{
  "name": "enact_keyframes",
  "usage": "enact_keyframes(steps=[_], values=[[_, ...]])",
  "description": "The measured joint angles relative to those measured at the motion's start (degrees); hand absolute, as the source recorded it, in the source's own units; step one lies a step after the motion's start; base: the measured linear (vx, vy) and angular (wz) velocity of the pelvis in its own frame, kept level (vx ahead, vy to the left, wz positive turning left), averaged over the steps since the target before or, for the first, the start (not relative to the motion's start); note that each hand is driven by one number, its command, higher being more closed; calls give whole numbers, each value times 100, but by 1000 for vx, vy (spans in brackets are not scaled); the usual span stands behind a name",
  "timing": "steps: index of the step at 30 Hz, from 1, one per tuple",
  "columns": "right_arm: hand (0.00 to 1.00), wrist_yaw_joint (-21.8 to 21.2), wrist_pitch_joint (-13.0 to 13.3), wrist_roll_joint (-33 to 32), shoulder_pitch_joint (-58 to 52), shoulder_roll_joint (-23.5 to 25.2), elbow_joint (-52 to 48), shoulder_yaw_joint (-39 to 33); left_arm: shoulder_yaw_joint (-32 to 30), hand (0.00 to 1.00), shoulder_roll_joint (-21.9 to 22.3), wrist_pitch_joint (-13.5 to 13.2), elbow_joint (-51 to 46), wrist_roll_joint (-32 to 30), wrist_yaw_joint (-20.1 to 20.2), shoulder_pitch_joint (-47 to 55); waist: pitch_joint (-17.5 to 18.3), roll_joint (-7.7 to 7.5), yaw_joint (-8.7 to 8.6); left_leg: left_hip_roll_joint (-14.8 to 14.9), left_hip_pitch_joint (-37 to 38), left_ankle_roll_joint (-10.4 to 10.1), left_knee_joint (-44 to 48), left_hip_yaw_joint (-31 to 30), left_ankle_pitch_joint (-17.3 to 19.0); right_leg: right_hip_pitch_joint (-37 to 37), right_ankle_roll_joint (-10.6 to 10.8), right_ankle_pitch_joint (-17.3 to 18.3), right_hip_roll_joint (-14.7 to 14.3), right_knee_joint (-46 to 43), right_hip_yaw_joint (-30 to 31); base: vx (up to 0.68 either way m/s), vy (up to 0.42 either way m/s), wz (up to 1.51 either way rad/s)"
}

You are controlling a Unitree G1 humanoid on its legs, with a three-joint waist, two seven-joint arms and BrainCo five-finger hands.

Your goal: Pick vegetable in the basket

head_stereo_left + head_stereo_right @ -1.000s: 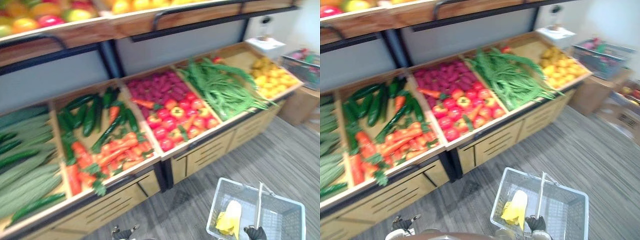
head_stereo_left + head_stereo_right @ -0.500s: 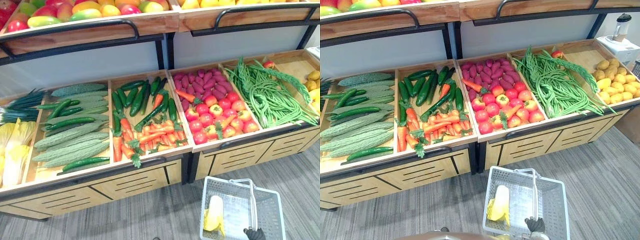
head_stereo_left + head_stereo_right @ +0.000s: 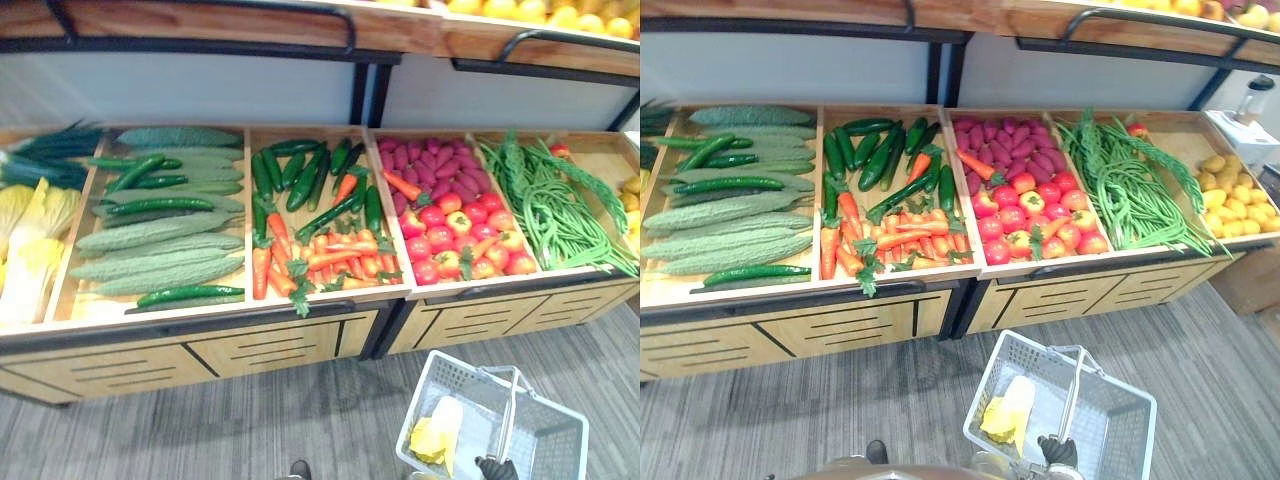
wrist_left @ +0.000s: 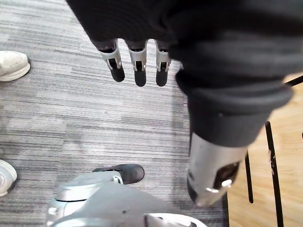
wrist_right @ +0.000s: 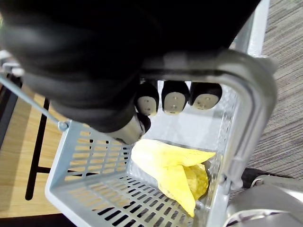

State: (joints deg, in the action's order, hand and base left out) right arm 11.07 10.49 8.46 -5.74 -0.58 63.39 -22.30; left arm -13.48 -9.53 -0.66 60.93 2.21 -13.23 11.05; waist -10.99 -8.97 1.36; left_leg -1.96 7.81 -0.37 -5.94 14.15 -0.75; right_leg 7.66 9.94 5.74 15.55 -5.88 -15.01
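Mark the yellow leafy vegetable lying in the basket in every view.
Left eye view: the yellow leafy vegetable sits low right, inside the basket, by its left wall.
Right eye view: the vegetable is low, right of centre, same spot.
Right wrist view: it lies on the basket floor past the right hand.
Left wrist view: grey floor past the left hand.
Shared landmark: the basket handle, gripped by the right hand.
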Motion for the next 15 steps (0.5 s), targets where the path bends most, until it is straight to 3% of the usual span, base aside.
enact_keyframes(steps=[4, 8, 9, 12, 15], values=[[100, -15, -20, 3, 105, -13, 53, 13, -268, 0, 69, -22, 54, 0, -11, 1, -5, 132, 38, 165, 23, -55, -5, -55, 37, 191, -259, -249, -280, 308, -17, 111, -24, 6], [100, -18, -16, 7, 117, -135, 55, 28, -266, 0, 235, -148, 157, -3, -44, 19, 49, 267, 32, 293, 31, -120, -5, -60, 62, 199, -260, -249, -416, 375, -17, 39, -87, -5], [100, -18, -13, 9, 116, -200, 55, 33, -265, 0, 304, -202, 206, 3, -107, -3, 58, 362, 23, 319, 30, -136, -5, -54, 58, 193, -260, -249, -444, 390, -17, 8, -74, -11], [100, -36, -16, 8, 116, -356, 55, 34, -266, 0, 398, -528, 147, 216, -472, -90, 79, 565, -79, 354, 19, -170, -5, -47, 36, 192, -261, -247, -479, 434, -17, -18, -60, -4], [100, -51, -14, 2, 116, -402, 37, 87, -256, 0, 448, -768, -753, 160, -1116, -178, 87, 605, -107, 364, -50, -199, -5, -48, -3, 158, -271, -229, -488, 500, -17, -61, -45, -1]])
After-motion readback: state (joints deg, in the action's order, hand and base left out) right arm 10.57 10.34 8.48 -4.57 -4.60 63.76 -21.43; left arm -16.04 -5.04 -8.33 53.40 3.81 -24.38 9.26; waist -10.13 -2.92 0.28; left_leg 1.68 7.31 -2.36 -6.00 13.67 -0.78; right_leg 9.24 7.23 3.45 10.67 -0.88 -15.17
